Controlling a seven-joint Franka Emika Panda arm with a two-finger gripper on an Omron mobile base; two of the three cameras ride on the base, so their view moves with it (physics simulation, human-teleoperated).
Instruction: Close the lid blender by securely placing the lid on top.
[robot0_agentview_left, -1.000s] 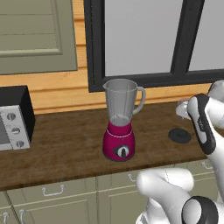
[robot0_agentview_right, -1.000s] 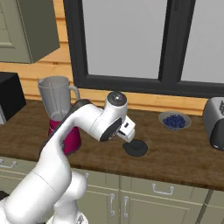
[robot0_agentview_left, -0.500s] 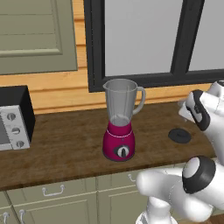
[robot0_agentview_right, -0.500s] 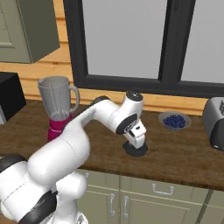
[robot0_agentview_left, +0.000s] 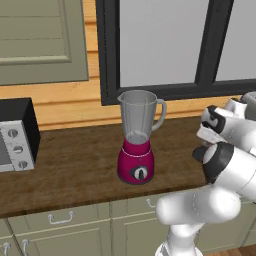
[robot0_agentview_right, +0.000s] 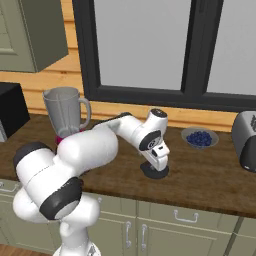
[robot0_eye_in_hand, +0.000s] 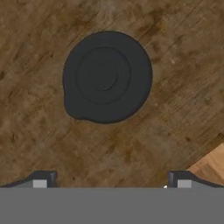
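A: Lid (robot0_eye_in_hand: 107, 77) position?

B: Hand view, upper centre of frame. Round, dark, low dome with concentric rings, flat on the brown wooden bench (robot0_eye_in_hand: 39, 122). In the right base view it sits at centre frame, lid (robot0_agentview_right: 154, 172) partly under the robot's hand.

A: Fingers?

B: Spread wide. In the hand view the two dark tips sit at lower left and lower right, fingers (robot0_eye_in_hand: 43, 178) well apart, nothing between them. The lid lies above them in the frame, not touched. Gripper (robot0_agentview_right: 159, 164) hangs right over the lid in the right base view.

A: Blender?

B: Left base view, centre of frame: blender (robot0_agentview_left: 138, 140), magenta base with a round dial, clear grey jar upright, handle to the right side of the frame, rim uncovered. Right base view puts it at left of centre, blender (robot0_agentview_right: 65, 112), partly behind the white arm (robot0_agentview_right: 100, 145). Lid and blender stand well apart on the same bench.

A: Anything else on the bench?

B: Black-and-grey box appliance (robot0_agentview_left: 17, 135) with knobs, left edge of the left base view. In the right base view a shallow bowl (robot0_agentview_right: 199, 138) of dark blue berries right of centre, near the back wall, and a toaster (robot0_agentview_right: 247, 141) at the right edge. Dark-framed window (robot0_agentview_left: 165, 45) behind the blender.
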